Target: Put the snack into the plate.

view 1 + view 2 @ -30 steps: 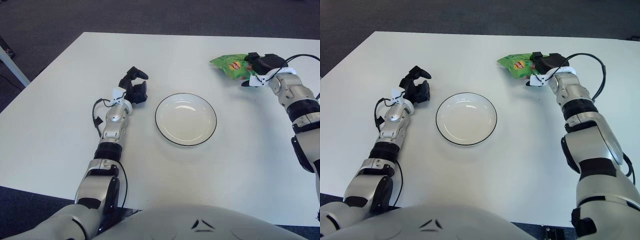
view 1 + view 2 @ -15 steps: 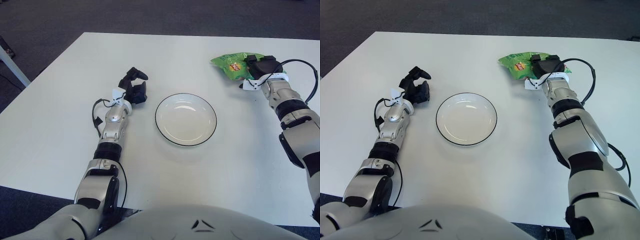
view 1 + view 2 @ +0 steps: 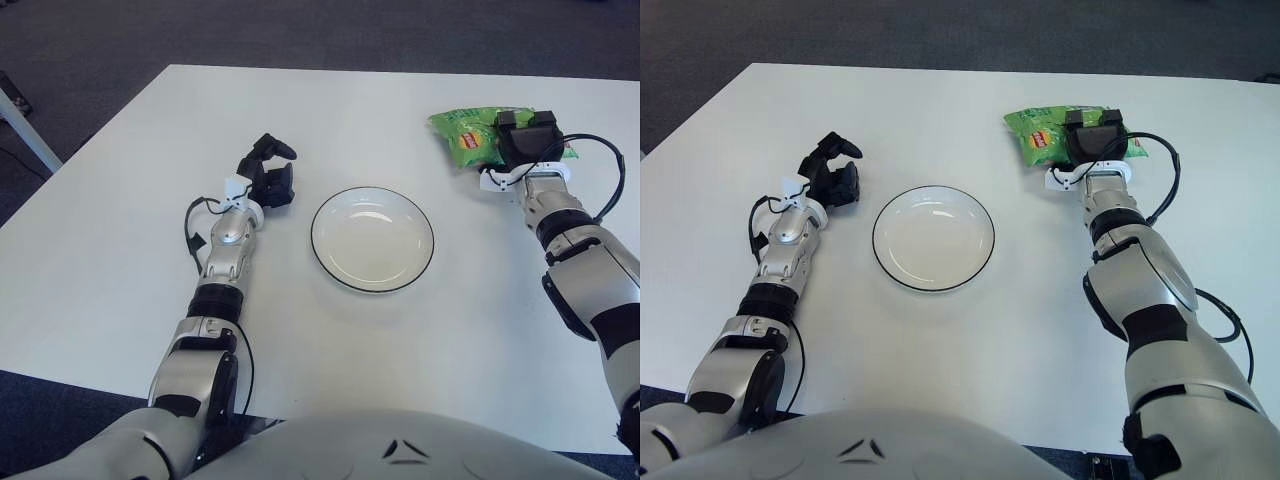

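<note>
White rectangular table (image 3: 120, 250) with a dark carpeted floor (image 3: 300, 30) around its far side.

Container: round white shallow plate with a thin black rim (image 3: 372, 238), sitting flat near the table's middle. Its bowl holds nothing; only light reflections show on the glaze.

Task item: green crinkled plastic snack bag with a red and yellow logo (image 3: 468, 133), lying on the table at the far right, well apart from the plate, to its right and farther away. It is outside the plate.

Right hand (image 3: 526, 140): black three-finger hand on a silver forearm, positioned over the right portion of the snack bag, covering that part of it. The bag's left portion, with the logo, shows clear of the fingers. Whether the fingers are closed onto the bag or only laid on top of it cannot be told from either eye view. A black cable (image 3: 1160, 190) loops out beside the wrist, on its right.

Left hand (image 3: 270, 175): black fingers curled inward, holding nothing; it shows just left of the plate, apart from the rim. Whether it touches the table cannot be told.

Bottom edge: the robot's grey torso shell (image 3: 400, 445).
</note>
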`<state>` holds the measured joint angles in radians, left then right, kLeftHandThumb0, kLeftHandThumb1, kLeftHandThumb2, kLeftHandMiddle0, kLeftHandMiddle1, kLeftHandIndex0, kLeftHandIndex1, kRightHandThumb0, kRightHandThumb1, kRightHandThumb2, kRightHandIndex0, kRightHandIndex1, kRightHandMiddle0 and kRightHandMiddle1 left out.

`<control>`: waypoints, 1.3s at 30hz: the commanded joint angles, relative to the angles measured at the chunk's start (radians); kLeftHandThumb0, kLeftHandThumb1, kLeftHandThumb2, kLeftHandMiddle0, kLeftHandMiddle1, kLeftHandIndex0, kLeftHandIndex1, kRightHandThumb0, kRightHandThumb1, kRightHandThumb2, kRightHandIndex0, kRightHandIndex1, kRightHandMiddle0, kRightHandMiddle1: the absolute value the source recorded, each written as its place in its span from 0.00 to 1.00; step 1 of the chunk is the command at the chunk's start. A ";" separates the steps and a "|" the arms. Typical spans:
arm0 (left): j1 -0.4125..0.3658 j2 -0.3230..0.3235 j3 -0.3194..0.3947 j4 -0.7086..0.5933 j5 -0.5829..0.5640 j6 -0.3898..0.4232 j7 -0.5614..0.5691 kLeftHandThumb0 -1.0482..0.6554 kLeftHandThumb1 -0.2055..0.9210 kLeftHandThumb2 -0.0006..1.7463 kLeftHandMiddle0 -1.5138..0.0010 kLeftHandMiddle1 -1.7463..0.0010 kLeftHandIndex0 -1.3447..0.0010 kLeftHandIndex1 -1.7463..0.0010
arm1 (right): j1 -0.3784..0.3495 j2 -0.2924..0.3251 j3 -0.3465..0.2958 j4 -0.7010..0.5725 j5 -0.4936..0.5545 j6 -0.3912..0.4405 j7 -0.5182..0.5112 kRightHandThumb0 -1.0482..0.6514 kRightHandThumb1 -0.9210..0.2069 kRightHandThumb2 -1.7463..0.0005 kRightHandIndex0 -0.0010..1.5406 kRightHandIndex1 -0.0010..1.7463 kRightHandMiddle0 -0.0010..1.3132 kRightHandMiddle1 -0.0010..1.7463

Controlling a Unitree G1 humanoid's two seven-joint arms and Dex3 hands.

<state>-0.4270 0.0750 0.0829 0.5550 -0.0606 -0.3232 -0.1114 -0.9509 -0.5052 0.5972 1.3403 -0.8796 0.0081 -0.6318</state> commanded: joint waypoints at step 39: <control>0.016 -0.028 -0.006 0.165 0.005 -0.062 -0.002 0.37 0.64 0.61 0.19 0.00 0.66 0.00 | 0.434 -0.285 -0.327 -0.822 0.186 -0.275 -0.029 0.62 0.64 0.17 0.47 0.97 0.35 1.00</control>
<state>-0.4786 0.0621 0.0844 0.6589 -0.0642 -0.3720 -0.1104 -0.5357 -0.7775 0.3195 0.6115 -0.7161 -0.2836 -0.6979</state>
